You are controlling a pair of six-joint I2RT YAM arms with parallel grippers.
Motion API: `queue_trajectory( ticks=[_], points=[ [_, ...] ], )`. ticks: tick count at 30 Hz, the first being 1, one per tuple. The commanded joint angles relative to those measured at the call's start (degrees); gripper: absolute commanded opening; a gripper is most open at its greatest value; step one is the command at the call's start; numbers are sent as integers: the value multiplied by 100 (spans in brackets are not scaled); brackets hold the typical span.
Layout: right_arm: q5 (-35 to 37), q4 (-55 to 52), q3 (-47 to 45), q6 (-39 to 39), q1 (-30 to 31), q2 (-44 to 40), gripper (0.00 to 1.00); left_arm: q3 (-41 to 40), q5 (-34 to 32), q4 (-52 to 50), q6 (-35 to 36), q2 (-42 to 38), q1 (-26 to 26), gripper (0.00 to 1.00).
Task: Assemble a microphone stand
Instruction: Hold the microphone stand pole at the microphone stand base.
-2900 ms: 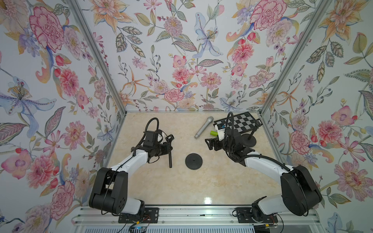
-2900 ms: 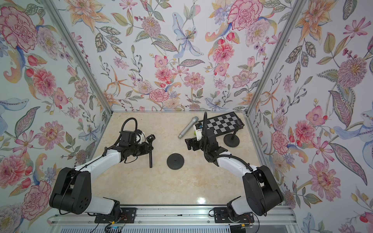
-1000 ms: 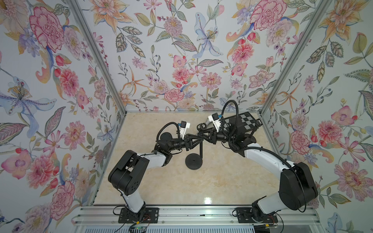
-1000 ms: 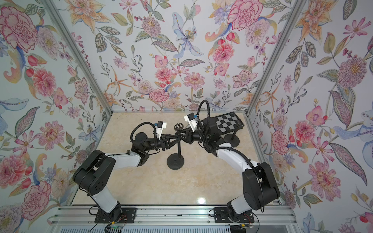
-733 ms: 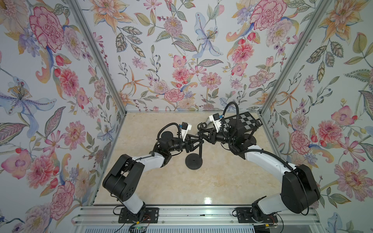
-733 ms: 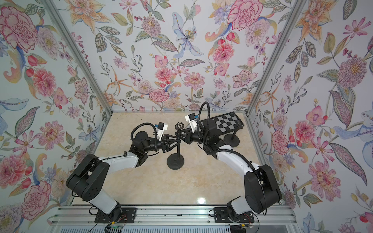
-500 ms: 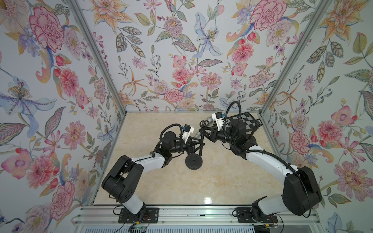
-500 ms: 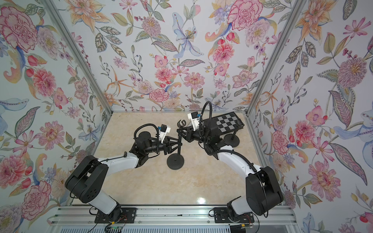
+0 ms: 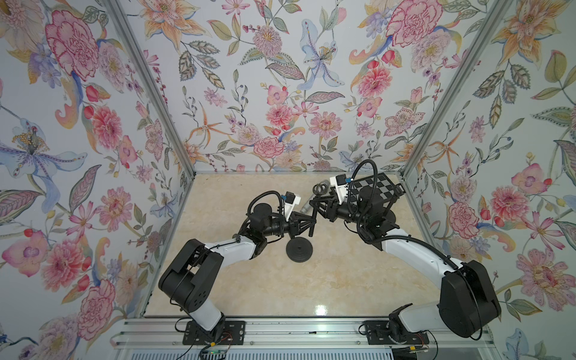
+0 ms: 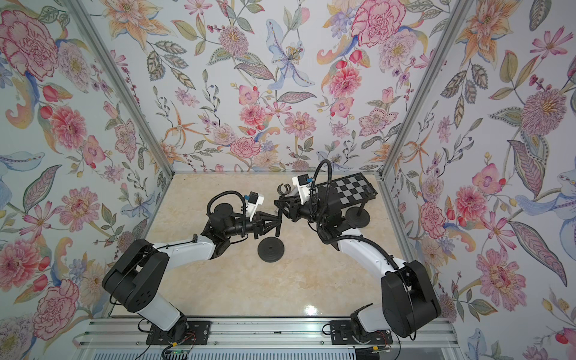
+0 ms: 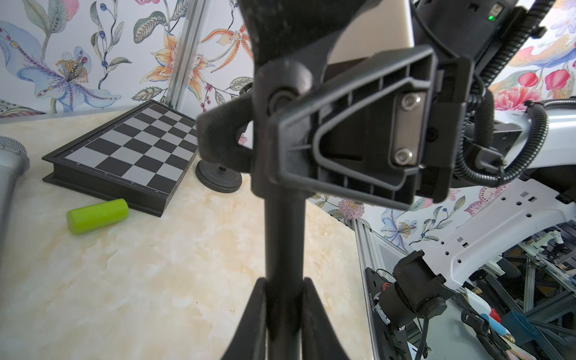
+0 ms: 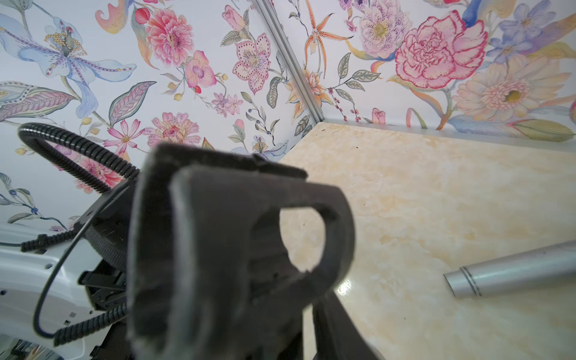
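Observation:
A black pole stands nearly upright a little behind the round black base; whether its foot touches the base is unclear. My left gripper is shut on the pole's lower part. The black microphone clip sits at the pole's top. My right gripper is at the clip's joint, jaws slightly parted; a sliver of table shows between one finger and the clip. The silver microphone lies on the table behind both grippers.
A chessboard lies flat at the back right, beside a second round base. A green cylinder lies in front of the board. Flowered walls close in three sides of the marble table.
My left jaws have tightened on the pole and my right jaws have loosened at the clip. Earlier the arms were apart, the left one holding the pole at the left; the base has stayed put.

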Motion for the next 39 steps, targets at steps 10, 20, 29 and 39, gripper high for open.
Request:
queue_trajectory(
  ticks=[10, 20, 29, 39],
  points=[
    [-1497, 1280, -320, 271, -255, -408, 50, -28, 716, 1505, -695, 181, -47, 7],
    [-1725, 1398, -477, 452, -395, -555, 31, 30, 808, 1805, -909, 265, -49, 8],
    [-1724, 1547, -532, 568, -406, -626, 14, 32, 894, 2413, -1379, 441, -42, 16],
    [1281, 1038, -1068, -1041, 359, -1114, 8, -1377, -1056, 3153, -304, -661, 116, 99]
  ],
)
